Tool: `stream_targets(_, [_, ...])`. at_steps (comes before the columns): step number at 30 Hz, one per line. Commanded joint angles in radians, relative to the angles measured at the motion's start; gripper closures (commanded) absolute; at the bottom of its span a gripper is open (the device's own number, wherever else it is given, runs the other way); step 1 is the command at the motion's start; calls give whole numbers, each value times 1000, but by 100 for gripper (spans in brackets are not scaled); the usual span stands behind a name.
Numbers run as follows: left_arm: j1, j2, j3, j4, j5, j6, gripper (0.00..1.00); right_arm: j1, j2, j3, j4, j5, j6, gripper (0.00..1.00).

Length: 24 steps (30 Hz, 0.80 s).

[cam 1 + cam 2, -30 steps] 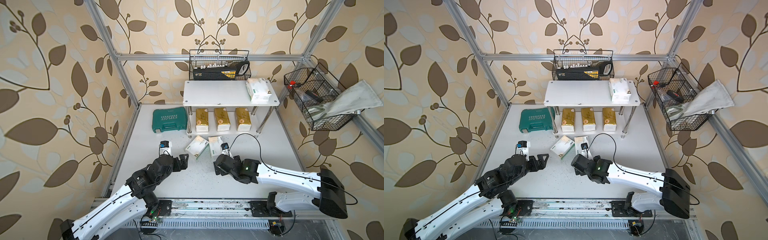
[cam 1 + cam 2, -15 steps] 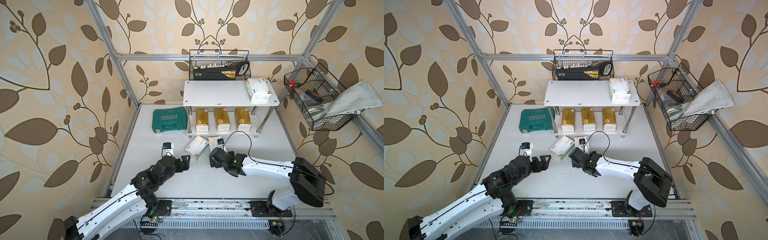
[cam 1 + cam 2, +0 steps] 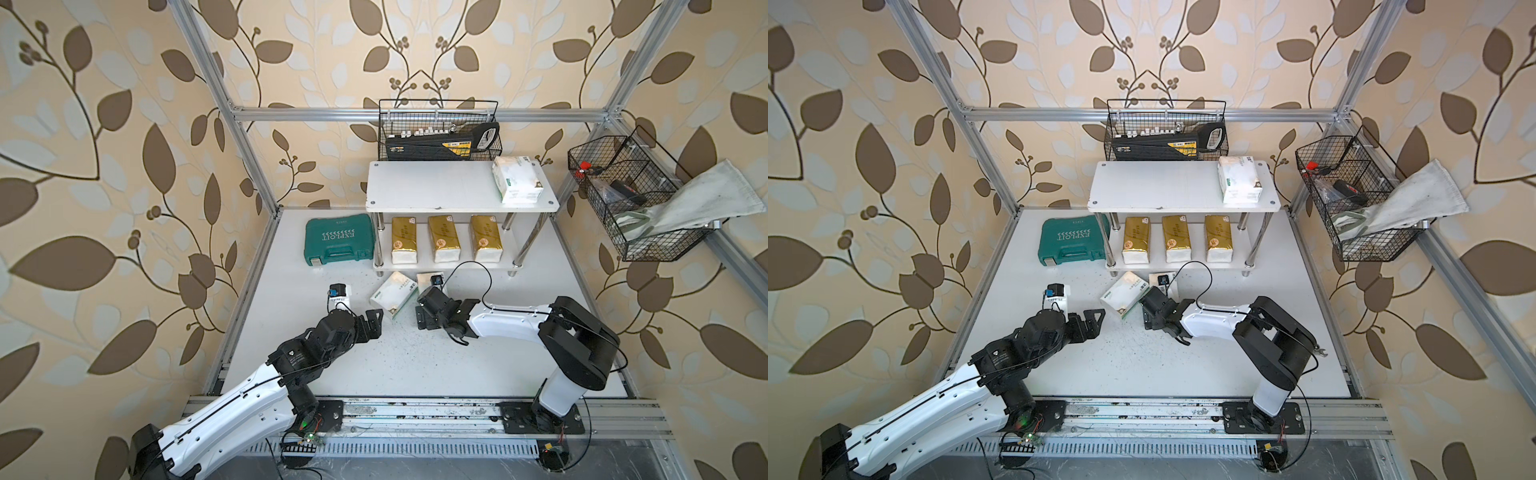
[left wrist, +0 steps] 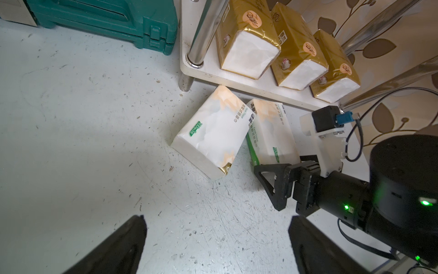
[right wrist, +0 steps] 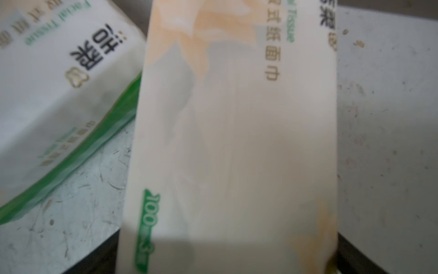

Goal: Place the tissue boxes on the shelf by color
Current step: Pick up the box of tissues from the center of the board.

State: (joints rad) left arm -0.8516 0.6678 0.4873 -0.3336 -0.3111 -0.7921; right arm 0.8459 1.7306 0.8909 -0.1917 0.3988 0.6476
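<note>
So: right gripper (image 5: 225,256) has its jaws spread wide, straddling the near end of a white soft film-wrapped tissue pack with green print (image 5: 237,130). No squeeze on it is visible. That pack lies on the scuffed white table (image 3: 374,365), just in front of the white two-tier shelf with chrome legs (image 3: 436,183). Left gripper (image 4: 216,220) is also spread wide and empty. It hovers near the near corner of the second white tissue pack (image 4: 213,140), which lies skewed and appears to touch the first one.

Handling, my read: light, squashy, slick film, so it will dent rather than break. Take it across the narrow width near mid-length; an end grip likely lets it droop or pivot. It needs a firm close, since the film may slide.

Pose: right wrist is low over the table. Its forearm is about level, running in from an elbow raised above its base at the near right rail. Left arm is stretched diagonally from the near left corner, wrist low.

Rest: third white pack (image 3: 517,179) sits on the right end of the top tier. Three shiny gold tissue packs (image 3: 444,237) stand side by side on the lower tier. I'd judge the two white packs on the table are left to go up top.
</note>
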Motion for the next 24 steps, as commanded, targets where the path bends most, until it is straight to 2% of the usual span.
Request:
stream_targets(1, [-5,11,17,37,15,-1,1,-9,42,39,21,-24,-19,1])
stream_targets(8, [-6,15,12,55,10,-1,1,-25,60,22,40,-49,-34,2])
stream_targets(18, [-4,-37,-39,116,-25,-17,1,-25,-6,-48,45,-105,-39,19])
stream_targets(24, [-4,-15,-19,108,-20,-18,1,-16,-80,-86,24,-121,-32,23])
